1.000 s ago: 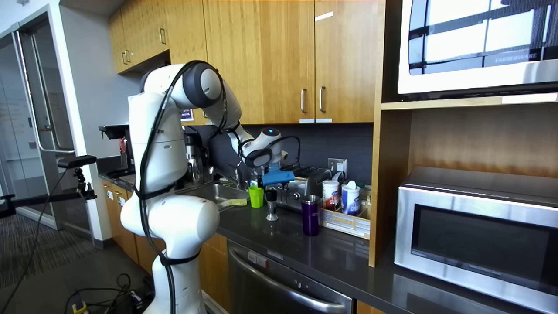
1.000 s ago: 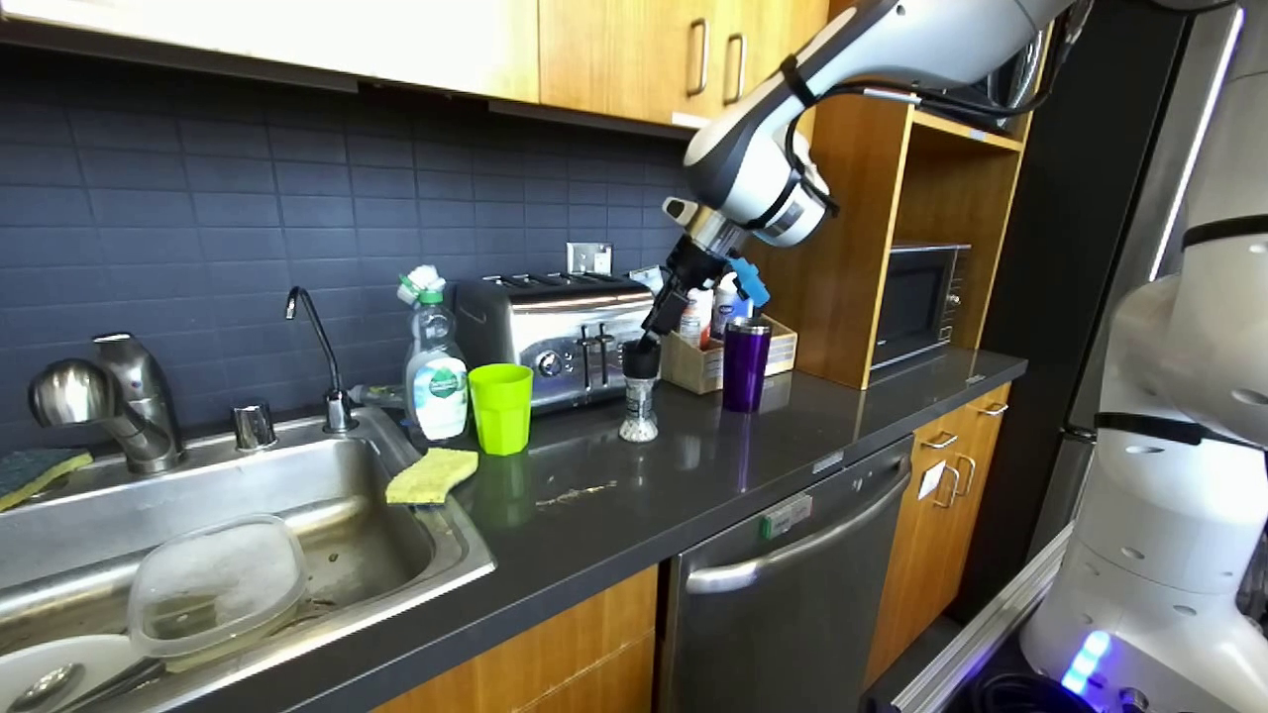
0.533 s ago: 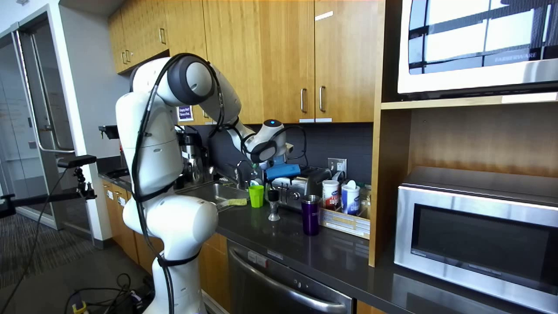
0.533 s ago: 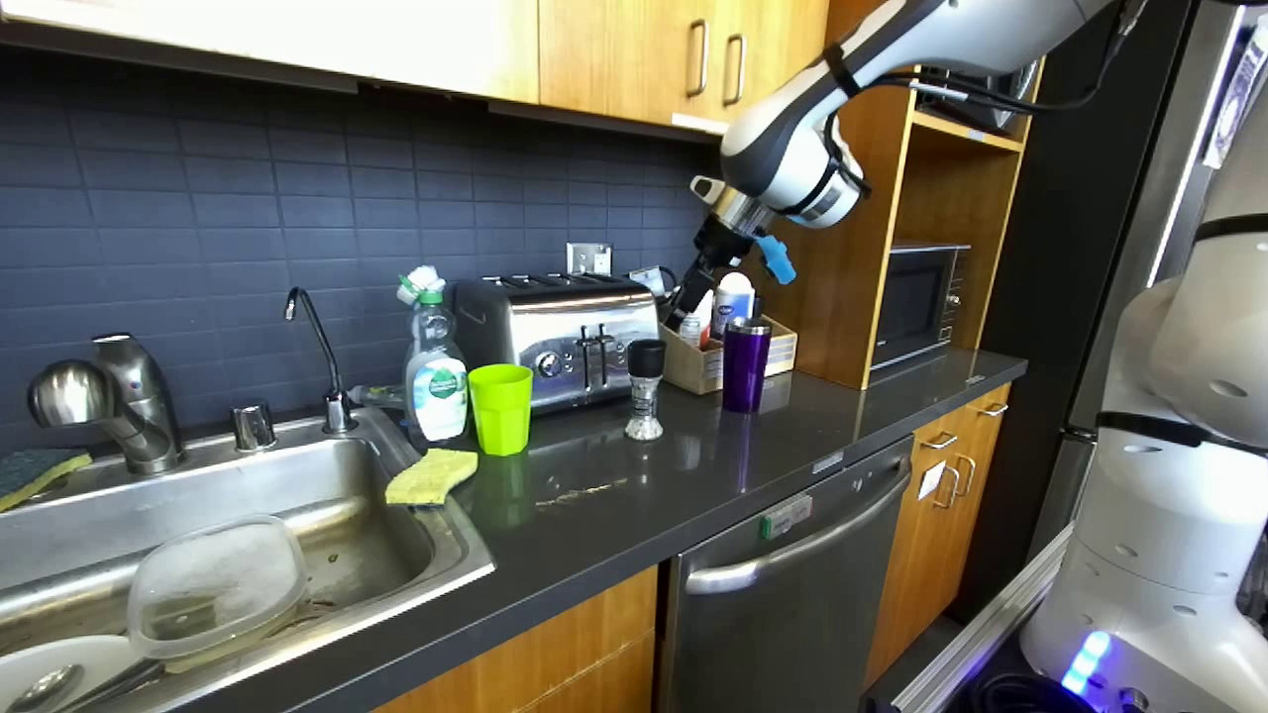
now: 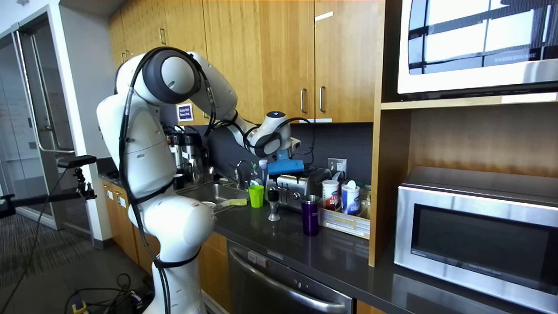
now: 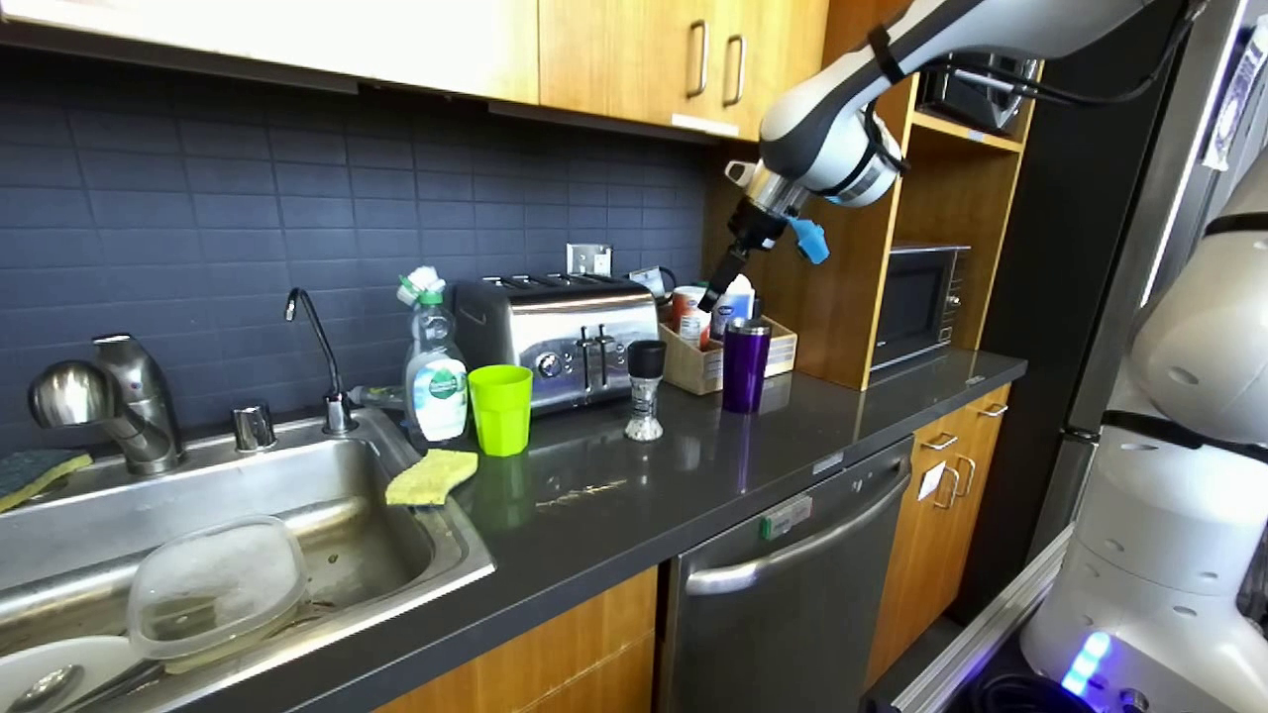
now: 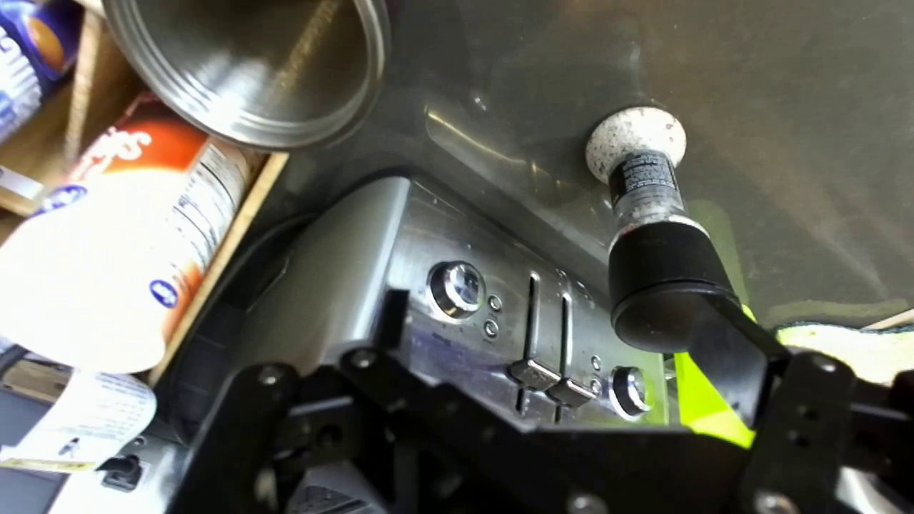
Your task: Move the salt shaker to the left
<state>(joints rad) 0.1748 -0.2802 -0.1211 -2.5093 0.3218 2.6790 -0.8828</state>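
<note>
The salt shaker (image 6: 645, 391) stands upright on the dark counter in front of the toaster, with a black cap and a clear body with pale contents. It also shows in the other views (image 5: 273, 205) (image 7: 646, 189). My gripper (image 6: 710, 297) is above the shaker and off to its purple-cup side, apart from it; it also shows in an exterior view (image 5: 287, 178). In the wrist view my gripper (image 7: 564, 335) is open, its two fingers wide apart with nothing between them. The right finger overlaps the shaker's cap in that picture.
A toaster (image 6: 584, 342) stands behind the shaker. A green cup (image 6: 500, 408), soap bottle (image 6: 436, 371) and yellow sponge (image 6: 432, 475) lie toward the sink (image 6: 466, 540). A purple cup (image 6: 745, 366) and a wooden box (image 6: 693, 366) with canisters stand on the opposite side.
My gripper has risen from the shaker's cap and moved away from it, toward the box and purple cup. The shaker shifted slightly at first, then stayed still, standing on the counter.
</note>
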